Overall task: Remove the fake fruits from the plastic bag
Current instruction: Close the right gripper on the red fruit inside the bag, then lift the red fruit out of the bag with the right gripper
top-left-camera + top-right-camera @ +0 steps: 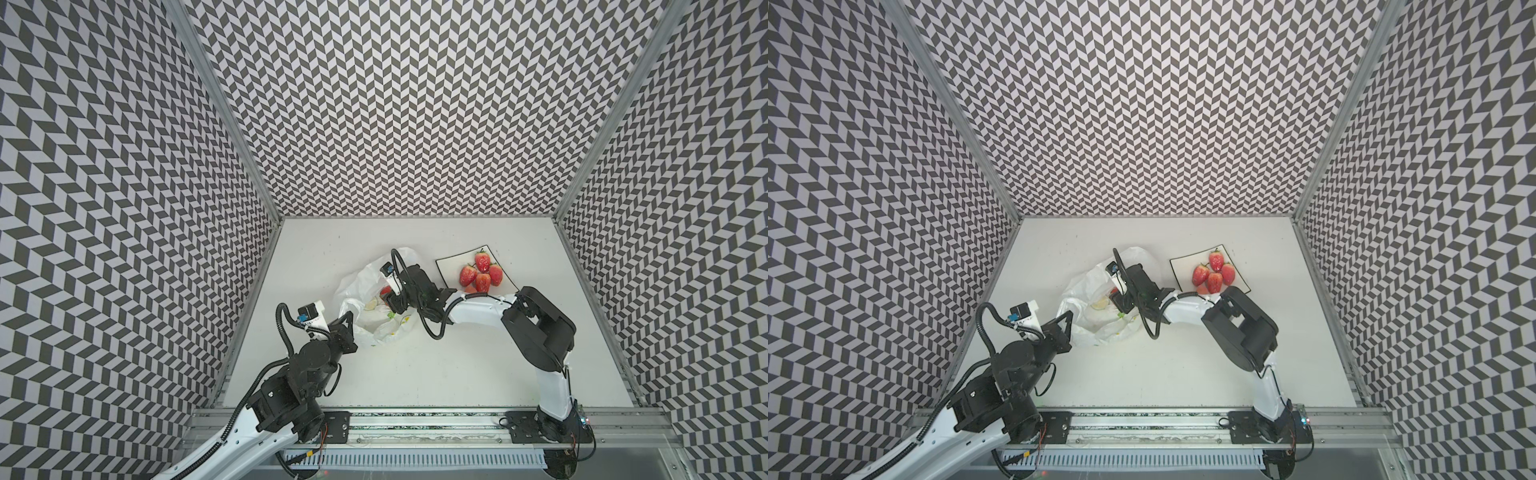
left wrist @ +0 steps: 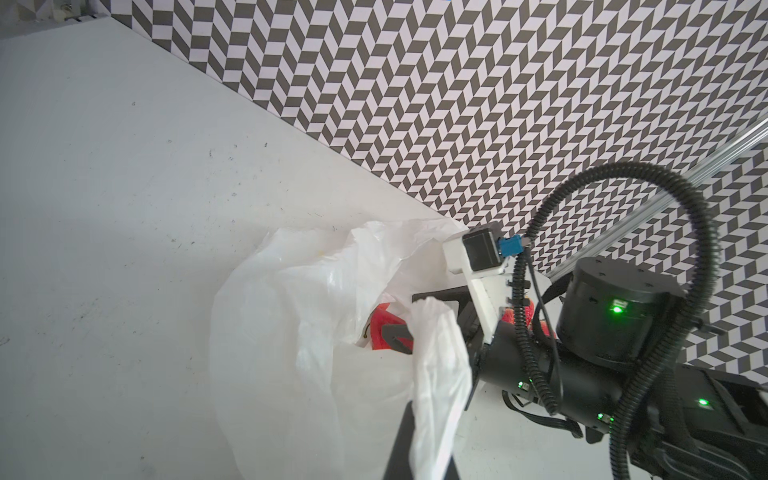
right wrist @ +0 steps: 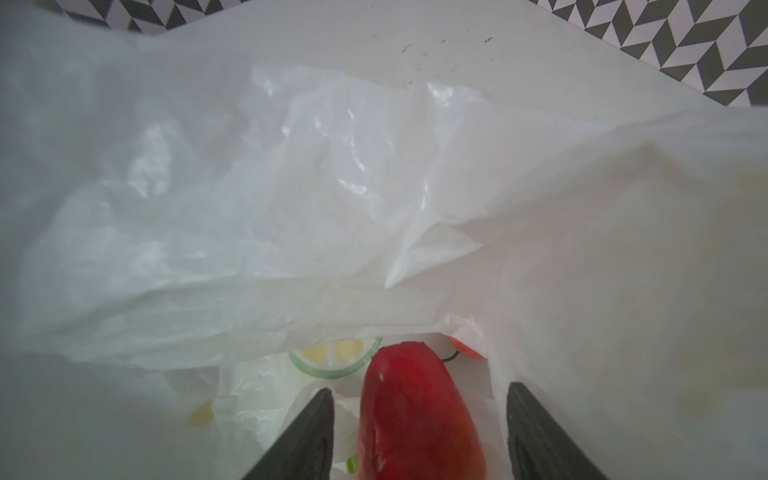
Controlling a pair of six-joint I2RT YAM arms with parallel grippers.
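The left gripper clamps a handle of the crinkly translucent bag; the right gripper, jaws spread, straddles a glossy tapered red fruit inside.

The left arm and the right arm share glossy white link shells and matte-black joint housings. Black ribbed conduit loops beside each wrist, where a black camera with a blue plug sits on a white bracket. Green lights glow on the right arm's joints. The right end effector has dark, wedge-shaped fingers.
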